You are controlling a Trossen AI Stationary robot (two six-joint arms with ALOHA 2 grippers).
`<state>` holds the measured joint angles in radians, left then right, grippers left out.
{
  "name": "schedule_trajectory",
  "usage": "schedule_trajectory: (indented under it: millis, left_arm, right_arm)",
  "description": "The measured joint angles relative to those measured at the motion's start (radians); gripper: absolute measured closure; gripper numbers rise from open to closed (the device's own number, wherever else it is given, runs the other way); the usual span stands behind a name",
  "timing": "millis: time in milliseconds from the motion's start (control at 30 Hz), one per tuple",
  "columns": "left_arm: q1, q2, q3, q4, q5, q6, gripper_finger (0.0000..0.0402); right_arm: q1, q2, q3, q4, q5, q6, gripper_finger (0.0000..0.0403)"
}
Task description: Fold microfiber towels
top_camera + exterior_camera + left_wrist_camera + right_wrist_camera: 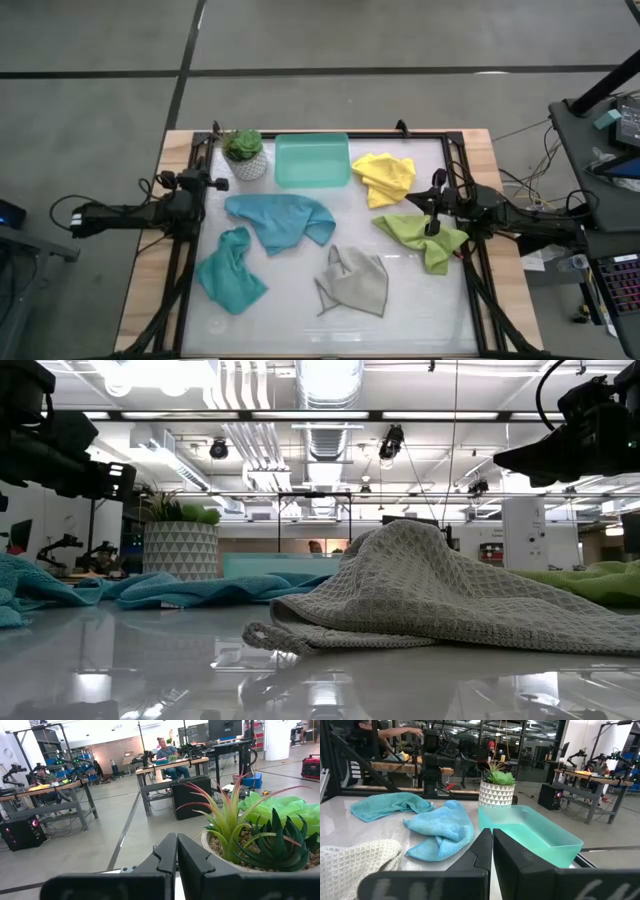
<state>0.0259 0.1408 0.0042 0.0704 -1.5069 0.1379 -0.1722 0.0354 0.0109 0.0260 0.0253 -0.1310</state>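
Five crumpled microfiber towels [281,219] lie unfolded across the glossy white table [420,310], while left gripper [222,183] and right gripper [434,205] hover with jaws pressed together; risk: closed fingers merely drag cloth on descent.

- My high camera looks straight down on the whole surface [400,300], with the left arm on the picture's left and the right arm on its right.
- My low camera sits at surface height, very close to the grey towel [440,595], facing level across into the room.
- My left wrist camera looks past the pressed-together fingers [192,865] of the left hand [177,842] at the potted plant [255,827], close up, and the room beyond.
- My right wrist camera looks past the right hand [492,836] across the surface.
- The potted plant [496,787] and teal tray [540,832] show there and from above; the high and right wrist views share the blue towel [442,830].
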Motion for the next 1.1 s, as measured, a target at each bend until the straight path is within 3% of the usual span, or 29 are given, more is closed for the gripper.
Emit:
schedule_trajectory:
  millis: [400, 433, 500, 533, 600, 1100]
  left_arm:
    - [0.0, 0.0, 0.0, 0.0, 0.0, 0.0, 0.0402]
    - [0.0, 0.0, 0.0, 0.0, 0.0, 0.0, 0.0402]
    - [0.0, 0.0, 0.0, 0.0, 0.0, 0.0, 0.0402]
    - [0.0, 0.0, 0.0, 0.0, 0.0, 0.0, 0.0402]
    - [0.0, 0.0, 0.0, 0.0, 0.0, 0.0, 0.0402]
    - [0.0, 0.001, 0.0, 0.0, 0.0, 0.0, 0.0402]
  right_arm:
    - [0.0, 0.0, 0.0, 0.001, 0.0, 0.034, 0.0394]
    - [0.001, 0.0, 0.0, 0.0, -0.008, 0.151, 0.0394]
    - [0.002, 0.0, 0.0, 0.001, -0.064, 0.613, 0.0394]
    - [0.001, 0.0, 0.0, 0.002, -0.064, 0.742, 0.0394]
    - [-0.004, 0.0, 0.0, 0.013, -0.025, 0.834, 0.0394]
    - [-0.003, 0.0, 0.0, 0.015, -0.022, 0.828, 0.0394]
